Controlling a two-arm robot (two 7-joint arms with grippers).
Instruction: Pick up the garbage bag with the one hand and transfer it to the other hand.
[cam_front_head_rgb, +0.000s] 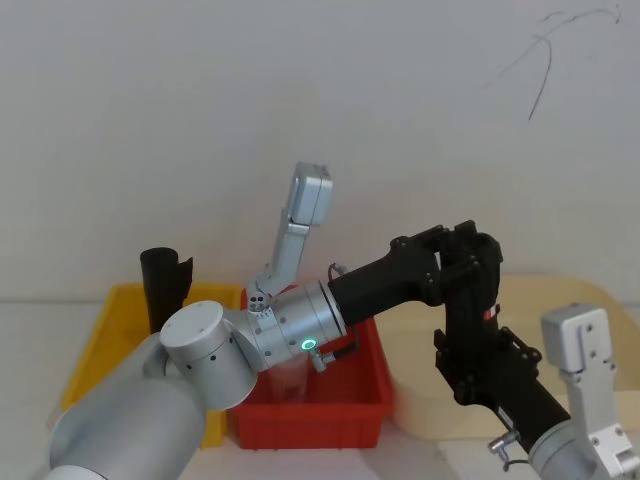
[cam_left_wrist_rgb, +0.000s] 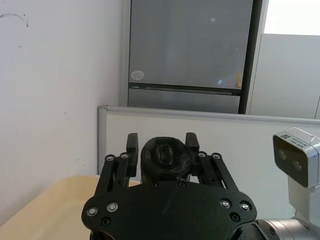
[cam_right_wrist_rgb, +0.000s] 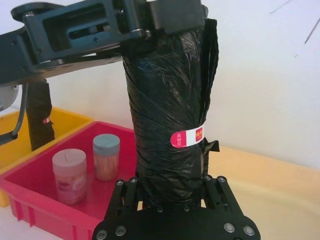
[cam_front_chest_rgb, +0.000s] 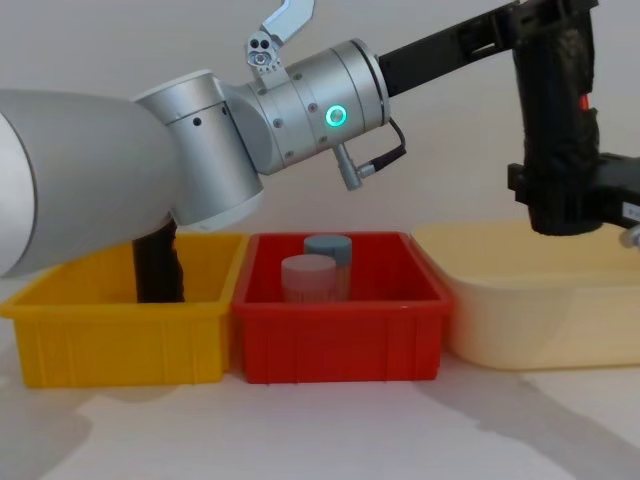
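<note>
A tall black roll of crinkled plastic, the garbage bag (cam_right_wrist_rgb: 165, 100), stands upright in the air above a cream plastic tub (cam_front_chest_rgb: 530, 300). The left gripper (cam_left_wrist_rgb: 162, 145) is open around the roll's top end. The right gripper (cam_right_wrist_rgb: 170, 192) is closed around its lower end, below a red-and-white paper band (cam_right_wrist_rgb: 187, 137).

Yellow bin (cam_front_chest_rgb: 110, 345) holds a black roll (cam_front_chest_rgb: 158, 270); red bin (cam_front_chest_rgb: 340, 345) beside it, two jars (cam_front_chest_rgb: 307, 278).

Head view downward, chest view sideways, both on the red bin (cam_front_chest_rgb: 340, 345)
</note>
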